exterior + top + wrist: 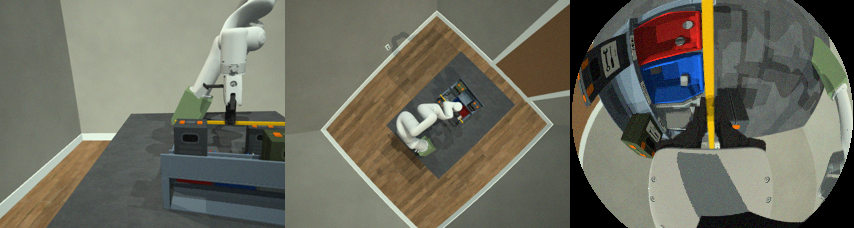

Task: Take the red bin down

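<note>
Wrist view shows the pincer [712, 135] squeezed tight on a long yellow bar [707, 47], held up above the shelf [214, 169]. The red bin [669, 32] sits inside the shelf beside the blue bin [672, 78].

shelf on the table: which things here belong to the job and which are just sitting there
In the job:
- red bin, on the shelf
- yellow bar across the bin fronts
- hand, shut on the bar
- table, where the bin must end up

Just sitting there:
- blue bin
- dark grey box
- green box
- green arm base
</note>
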`<control>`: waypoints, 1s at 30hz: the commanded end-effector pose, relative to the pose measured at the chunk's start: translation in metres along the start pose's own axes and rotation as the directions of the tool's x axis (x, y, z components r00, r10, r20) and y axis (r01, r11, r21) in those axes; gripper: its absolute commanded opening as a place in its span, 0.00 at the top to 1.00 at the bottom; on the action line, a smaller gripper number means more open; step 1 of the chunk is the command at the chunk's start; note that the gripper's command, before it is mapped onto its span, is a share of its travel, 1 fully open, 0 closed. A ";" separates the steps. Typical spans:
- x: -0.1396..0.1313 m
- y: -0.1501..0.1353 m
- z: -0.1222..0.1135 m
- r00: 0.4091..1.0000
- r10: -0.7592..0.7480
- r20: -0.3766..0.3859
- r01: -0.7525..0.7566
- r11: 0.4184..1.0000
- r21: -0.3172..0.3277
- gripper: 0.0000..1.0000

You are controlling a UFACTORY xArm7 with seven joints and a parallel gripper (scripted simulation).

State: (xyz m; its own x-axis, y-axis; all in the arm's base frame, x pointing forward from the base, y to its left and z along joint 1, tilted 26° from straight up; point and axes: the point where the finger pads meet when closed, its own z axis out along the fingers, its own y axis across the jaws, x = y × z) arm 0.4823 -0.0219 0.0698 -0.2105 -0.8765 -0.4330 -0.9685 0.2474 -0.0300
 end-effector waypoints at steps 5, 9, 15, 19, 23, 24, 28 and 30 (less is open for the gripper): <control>0.000 -0.002 -0.019 1.000 0.001 -0.001 -0.001 1.000 0.006 1.00; 0.000 -0.002 -0.019 1.000 0.001 -0.001 -0.001 1.000 0.006 1.00; 0.000 -0.002 -0.010 1.000 0.001 -0.001 -0.001 1.000 0.006 1.00; 0.000 -0.002 -0.010 1.000 0.001 -0.001 -0.001 1.000 0.006 1.00; 0.000 -0.002 -0.010 1.000 0.001 -0.001 -0.001 1.000 0.006 1.00; 0.000 -0.002 -0.010 1.000 0.001 -0.001 -0.001 1.000 0.006 1.00; 0.000 -0.002 -0.009 1.000 0.001 -0.001 -0.001 1.000 0.006 1.00; 0.000 -0.002 -0.007 1.000 0.001 -0.001 -0.001 1.000 0.006 1.00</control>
State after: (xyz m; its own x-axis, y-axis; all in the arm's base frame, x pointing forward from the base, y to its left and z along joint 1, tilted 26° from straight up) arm 0.4821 -0.0254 0.0769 -0.2109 -0.8766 -0.4327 -0.9681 0.2485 -0.0316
